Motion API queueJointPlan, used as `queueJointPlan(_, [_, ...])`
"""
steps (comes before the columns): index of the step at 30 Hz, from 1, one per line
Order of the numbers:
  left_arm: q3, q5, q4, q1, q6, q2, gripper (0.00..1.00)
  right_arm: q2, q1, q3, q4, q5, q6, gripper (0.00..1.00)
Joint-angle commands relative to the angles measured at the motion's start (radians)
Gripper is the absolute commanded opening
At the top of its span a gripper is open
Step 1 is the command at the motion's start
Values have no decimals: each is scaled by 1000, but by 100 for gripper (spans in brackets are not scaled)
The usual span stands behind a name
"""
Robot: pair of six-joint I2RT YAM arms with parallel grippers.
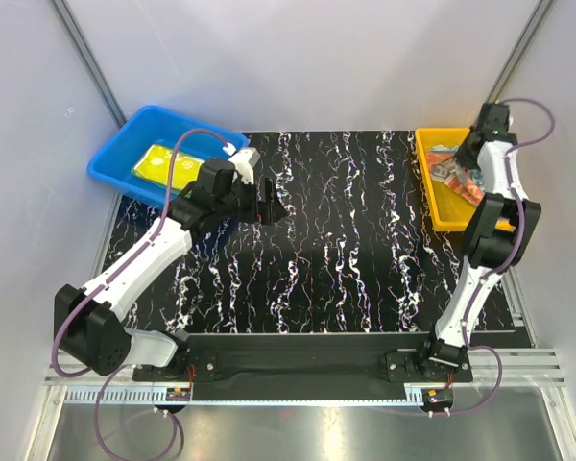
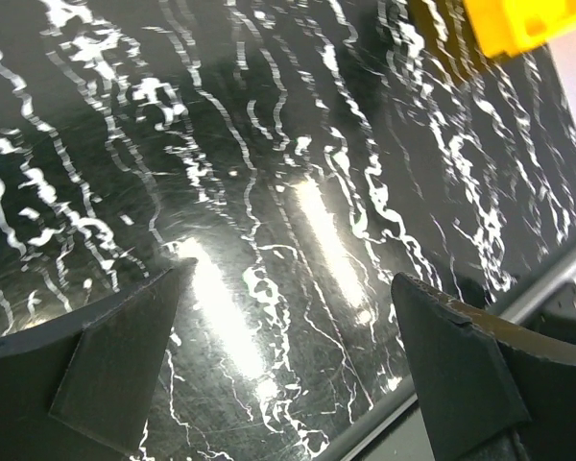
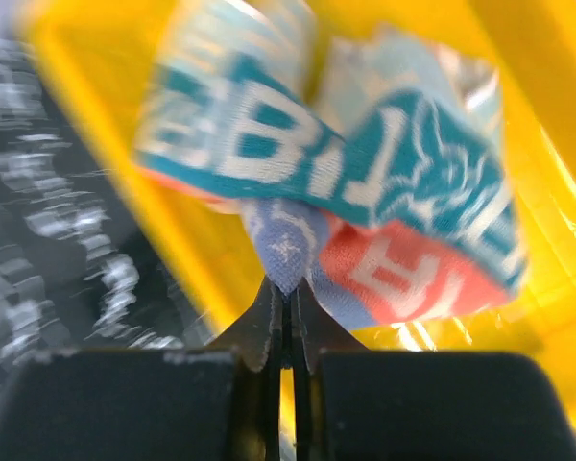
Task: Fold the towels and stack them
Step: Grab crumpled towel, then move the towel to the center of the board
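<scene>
So, right tool (image 3: pixel 288 303) pinching the striped towel (image 3: pixel 365 173) in the bin (image 3: pixel 547 115).
Likely to lift it out; left tool (image 2: pixel 288 317) spread, well clear of the bin.

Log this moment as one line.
right gripper: shut on striped towel in yellow bin | left gripper: open above table

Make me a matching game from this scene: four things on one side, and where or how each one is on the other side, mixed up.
Things
1. yellow towel
2. striped towel
3. left claw
4. right claw

Place or state
A. shut on a pinch of cloth
B. lying in the blue bin
C. open above the black table
D. bunched up in the yellow bin

Pairs: 1-B, 2-D, 3-C, 4-A
</scene>
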Motion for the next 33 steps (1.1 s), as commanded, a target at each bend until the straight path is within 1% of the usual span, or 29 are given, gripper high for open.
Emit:
queueJointPlan(1, [19, -83, 8, 21, -39, -43, 99, -275, 9, 139, -84, -159, -10, 0])
queueJointPlan(2, [25, -60, 2, 29, -42, -51, 99, -313, 14, 148, -97, -194, -2, 0])
queueJointPlan(3, [26, -50, 5, 44, -44, -56, 99, -393, 20, 162, -106, -237, 7, 0])
queueJointPlan(4, [20, -45, 11, 49, -41, -68, 99, -433, 29, 158, -120, -351, 21, 0])
queueJointPlan(5, [2, -48, 34, 52, -37, -82, 99, -474, 37, 139, -117, -421, 41, 0])
queueJointPlan(6, [-12, -51, 53, 58, -31, -112, 99, -563, 49, 69, -112, -475, 79, 0])
queueJointPlan(8, [-21, -57, 71, 62, -28, -137, 99, -658, 101, -40, -85, -547, 105, 1])
queueJointPlan(9, [-18, -62, 70, 64, -27, -152, 99, -742, 119, -148, -77, -553, 104, 1])
queueJointPlan(11, [-15, -60, 67, 64, -24, -166, 99, -812, 153, -251, -72, -569, 104, 2])
queueJointPlan(12, [-14, -62, 65, 65, -27, -175, 99, -870, 159, -358, -55, -611, 118, 2])
queueJointPlan(13, [-14, -60, 59, 64, -27, -180, 99, -901, 167, -419, -40, -636, 133, 2])
queueJointPlan(14, [-12, -59, 47, 65, -24, -183, 99, -930, 172, -487, -6, -673, 183, 3])
queueJointPlan(15, [-18, -62, 41, 64, -25, -186, 99, -986, 195, -645, 93, -749, 208, 4])
queueJointPlan(16, [-26, -66, 38, 65, -25, -194, 99, -1011, 210, -727, 144, -770, 242, 6])
queueJointPlan(17, [-50, -75, 42, 64, -27, -194, 99, -1031, 231, -808, 196, -777, 312, 8])
queueJointPlan(18, [-63, -79, 44, 65, -34, -197, 99, -1057, 289, -962, 295, -779, 340, 11])
queueJointPlan(19, [-73, -79, 41, 65, -34, -195, 98, -1062, 323, -1032, 336, -773, 360, 19])
queueJointPlan(21, [-109, -74, 39, 65, -37, -189, 98, -1049, 397, -1176, 379, -722, 386, 21])
queueJointPlan(22, [-118, -69, 39, 65, -37, -185, 98, -1036, 412, -1204, 380, -721, 380, 24])
queueJointPlan(23, [-132, -51, 31, 67, -37, -168, 98, -1025, 417, -1220, 364, -713, 351, 32])
queueJointPlan(24, [-135, -43, 25, 67, -33, -157, 98, -1004, 419, -1217, 283, -667, 333, 36])
queueJointPlan(25, [-135, -37, 16, 65, -31, -142, 98, -1001, 417, -1203, 238, -635, 307, 40])
queueJointPlan(26, [-135, -20, 5, 64, -31, -110, 97, -1002, 419, -1186, 201, -604, 264, 48])
queueJointPlan(27, [-135, -13, 2, 64, -36, -91, 96, -1011, 419, -1148, 143, -525, 254, 51])
queueJointPlan(31, [-129, 4, 41, 56, -62, -2, 94, -976, 419, -1019, 84, -347, 213, 57])
queueJointPlan(33, [-112, 4, 60, 46, -74, 71, 93, -905, 419, -953, 97, -267, 169, 57])
